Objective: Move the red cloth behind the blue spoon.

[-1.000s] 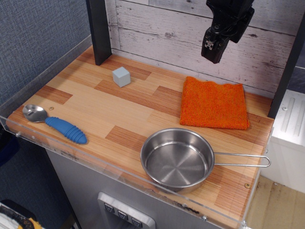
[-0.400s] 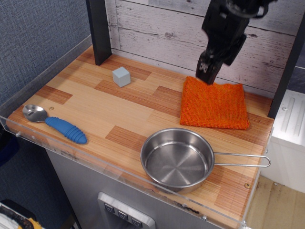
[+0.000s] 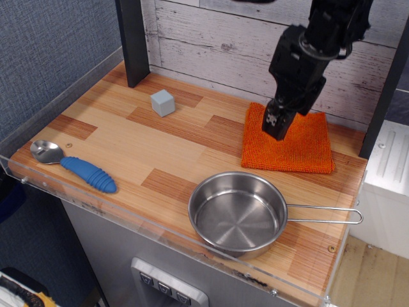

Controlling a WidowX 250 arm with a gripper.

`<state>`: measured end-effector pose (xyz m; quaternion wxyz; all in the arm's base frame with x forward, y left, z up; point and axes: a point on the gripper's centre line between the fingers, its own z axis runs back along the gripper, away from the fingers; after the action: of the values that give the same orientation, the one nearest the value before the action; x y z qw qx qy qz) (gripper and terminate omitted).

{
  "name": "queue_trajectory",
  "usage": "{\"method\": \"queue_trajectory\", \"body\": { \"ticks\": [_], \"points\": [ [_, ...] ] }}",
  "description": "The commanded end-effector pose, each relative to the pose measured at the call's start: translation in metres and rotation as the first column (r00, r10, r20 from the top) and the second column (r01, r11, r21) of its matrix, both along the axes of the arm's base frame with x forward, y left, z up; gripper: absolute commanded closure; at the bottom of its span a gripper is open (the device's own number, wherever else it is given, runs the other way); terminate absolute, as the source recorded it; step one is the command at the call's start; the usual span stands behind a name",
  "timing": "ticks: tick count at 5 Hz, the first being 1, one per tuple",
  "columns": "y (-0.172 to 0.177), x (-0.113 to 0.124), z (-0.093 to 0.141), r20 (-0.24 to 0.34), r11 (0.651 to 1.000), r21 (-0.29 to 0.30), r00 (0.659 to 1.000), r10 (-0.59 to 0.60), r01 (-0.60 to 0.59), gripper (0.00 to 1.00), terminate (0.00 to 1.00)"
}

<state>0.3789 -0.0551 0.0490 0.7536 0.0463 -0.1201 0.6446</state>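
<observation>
The red cloth [image 3: 300,146] lies flat at the back right of the wooden table, an orange-red square. My gripper [image 3: 276,127] hangs over the cloth's left part, its tip close to the fabric; the fingers look narrow and close together, and I cannot tell whether they are open or shut. The blue spoon [image 3: 75,166] lies at the front left, metal bowl to the left, ribbed blue handle pointing right. The gripper hides a strip of the cloth's back left.
A steel pan [image 3: 238,213] with a wire handle sits at the front right, just before the cloth. A grey cube [image 3: 163,102] stands at the back left. A dark post [image 3: 133,38] rises at the back left. A clear acrylic rim [image 3: 160,231] edges the table.
The gripper has come down and slightly forward from higher up in front of the back wall to just over the cloth's left part. Cloth, spoon, pan and cube have not moved.
</observation>
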Motion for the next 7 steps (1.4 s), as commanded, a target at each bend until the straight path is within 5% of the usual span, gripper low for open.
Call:
{"method": "queue_trajectory", "body": {
  "ticks": [1,3,7],
  "points": [
    [-0.001,0.01,-0.015,0.011,0.999,-0.052,1.0,0.016,-0.016,0.0,0.0],
    [-0.003,0.009,-0.036,-0.04,0.998,-0.054,0.999,0.007,-0.009,0.0,0.0],
    [0.045,-0.027,-0.033,-0.052,0.994,-0.024,0.993,0.108,-0.109,0.0,0.0]
  ]
}}
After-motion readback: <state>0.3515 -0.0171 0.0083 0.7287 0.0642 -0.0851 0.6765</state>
